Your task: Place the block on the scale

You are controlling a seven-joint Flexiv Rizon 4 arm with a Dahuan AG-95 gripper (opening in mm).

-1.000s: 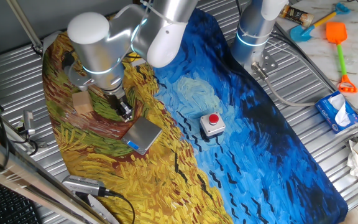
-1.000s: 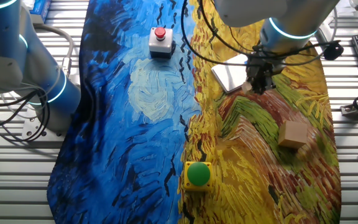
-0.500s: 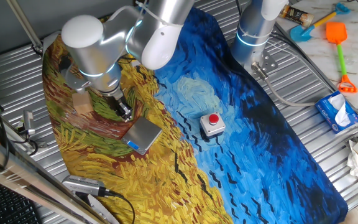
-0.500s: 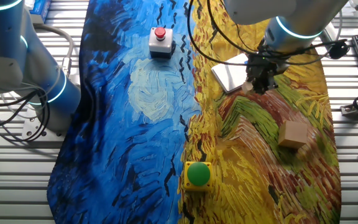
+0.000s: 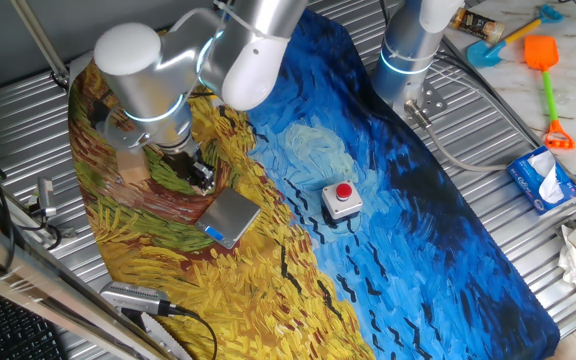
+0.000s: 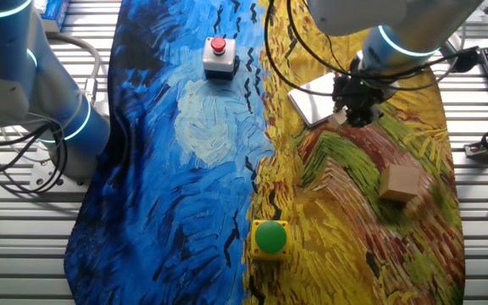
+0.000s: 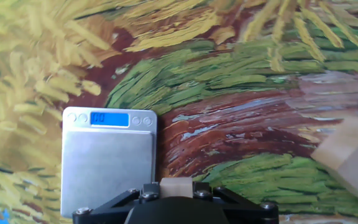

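Observation:
In the hand view the block (image 7: pixel 176 187), a small pale tan wooden cube, sits clamped between my gripper's (image 7: pixel 176 190) two fingers at the bottom edge. The scale (image 7: pixel 107 163), a silver plate with a blue lit display strip, lies just left of the held block, its right edge close by. In one fixed view my gripper (image 5: pixel 201 178) hangs low over the cloth just beyond the scale's (image 5: pixel 230 216) far corner. In the other fixed view the gripper (image 6: pixel 354 115) is beside the scale (image 6: pixel 312 100). The block is largely hidden by the fingers in the first fixed view but visible in the other.
A larger tan wooden block (image 5: pixel 131 166) (image 6: pixel 401 183) (image 7: pixel 352 155) lies on the painted cloth near the gripper. A grey box with a red button (image 5: pixel 341 199) (image 6: pixel 218 57) and a yellow box with a green button (image 6: pixel 269 238) stand farther off. A second arm's base (image 5: pixel 408 50) stands at the cloth's edge.
The arm's upper joints have shifted slightly to the left in one fixed view. The gripper stays shut on the block next to the scale, with very little movement.

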